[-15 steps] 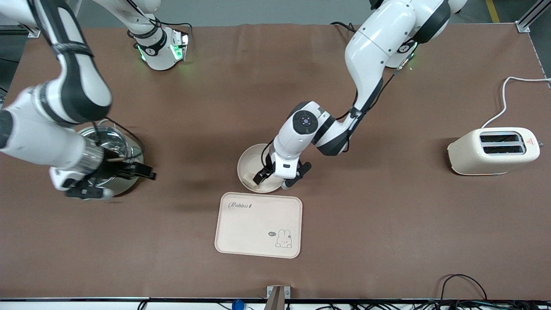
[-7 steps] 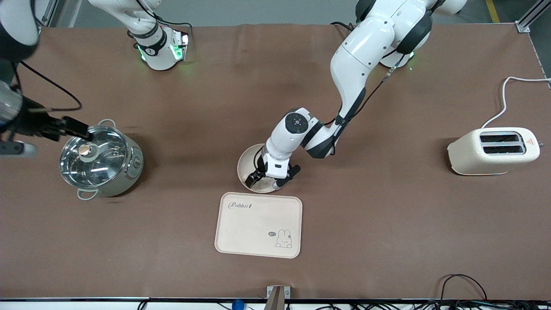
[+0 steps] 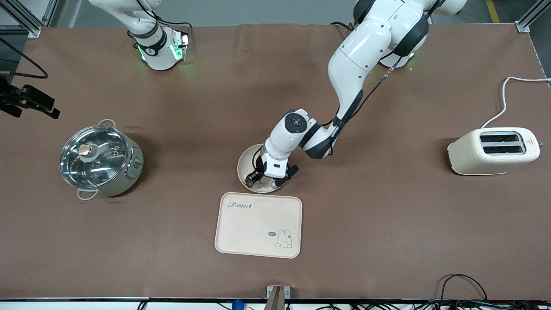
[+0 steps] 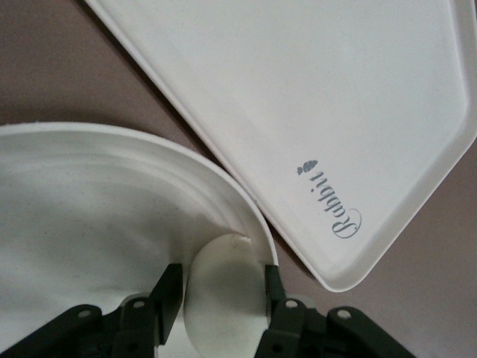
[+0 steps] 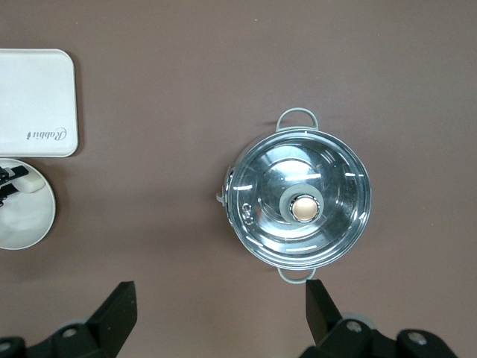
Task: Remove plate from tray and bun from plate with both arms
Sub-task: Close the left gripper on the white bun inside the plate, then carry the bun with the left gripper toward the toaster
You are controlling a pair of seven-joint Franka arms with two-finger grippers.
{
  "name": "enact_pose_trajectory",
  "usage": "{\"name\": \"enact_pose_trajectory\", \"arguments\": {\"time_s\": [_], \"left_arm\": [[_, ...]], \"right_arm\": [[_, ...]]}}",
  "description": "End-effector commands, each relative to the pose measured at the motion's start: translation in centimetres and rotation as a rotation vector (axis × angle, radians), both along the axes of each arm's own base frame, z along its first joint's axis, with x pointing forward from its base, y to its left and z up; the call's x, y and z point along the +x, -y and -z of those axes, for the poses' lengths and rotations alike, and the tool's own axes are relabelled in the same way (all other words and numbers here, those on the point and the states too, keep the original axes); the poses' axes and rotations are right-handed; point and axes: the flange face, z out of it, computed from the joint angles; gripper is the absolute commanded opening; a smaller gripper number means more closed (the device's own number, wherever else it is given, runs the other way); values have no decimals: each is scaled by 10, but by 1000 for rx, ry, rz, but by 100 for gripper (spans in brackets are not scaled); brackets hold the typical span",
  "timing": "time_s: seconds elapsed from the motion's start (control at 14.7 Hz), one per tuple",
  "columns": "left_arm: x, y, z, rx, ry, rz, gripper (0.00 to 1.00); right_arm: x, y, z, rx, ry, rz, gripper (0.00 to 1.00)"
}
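Observation:
The round cream plate (image 3: 246, 160) lies mid-table, touching the edge of the rabbit tray (image 3: 258, 228) that is farther from the front camera. The small pale bun (image 4: 223, 306) rests in the plate (image 4: 89, 209) against the rim beside the tray (image 4: 313, 89). My left gripper (image 3: 267, 178) is down in the plate and shut on the bun, one finger on each side (image 4: 221, 270). In the front view the gripper hides the bun. My right gripper (image 3: 31, 107) is open and empty, up over the table edge at the right arm's end (image 5: 220, 302).
A steel pot with a glass lid (image 3: 100, 157) stands toward the right arm's end and also shows in the right wrist view (image 5: 302, 205). A cream toaster (image 3: 493, 150) with a white cord stands toward the left arm's end.
My right arm has swung from over the pot out to the table edge at its end. My left gripper has shifted over the bun in the plate and closed in on it.

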Motion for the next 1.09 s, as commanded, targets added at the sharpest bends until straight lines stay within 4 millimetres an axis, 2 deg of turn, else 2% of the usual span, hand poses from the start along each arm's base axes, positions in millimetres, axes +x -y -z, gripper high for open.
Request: {"name": "enact_pose_trajectory", "arguments": {"time_s": [0.0,0.14,0.34,0.41,0.55,0.61,0.68,0.82,0.89,1.02], "left_arm": [[3,4,-3,-8,18,-4,32],[5,4,-9,-13,23,-7,27],[6,6,-21,-14,28,-5,27],[6,8,-35,-15,30,1,27],[8,1,-56,44,-18,7,27],[11,-5,-78,88,-56,12,27],[19,-17,-96,126,-82,4,27],[43,-55,-136,197,-120,-35,30],[56,-82,-151,254,-146,-54,30],[74,-134,-165,393,-205,-68,31]], "right_arm": [[-3,2,4,-17,-1,-3,100],[-3,5,2,-11,4,1,100],[-7,22,2,-12,-11,26,100],[-7,22,2,-14,-12,27,100],[-7,24,0,-10,-5,32,100],[-6,23,-3,-10,1,30,100],[-6,23,-2,-10,-1,30,100],[-6,21,-1,-10,-1,26,100],[-5,18,-1,-10,1,21,100],[-4,16,-1,-11,3,18,100]]}}
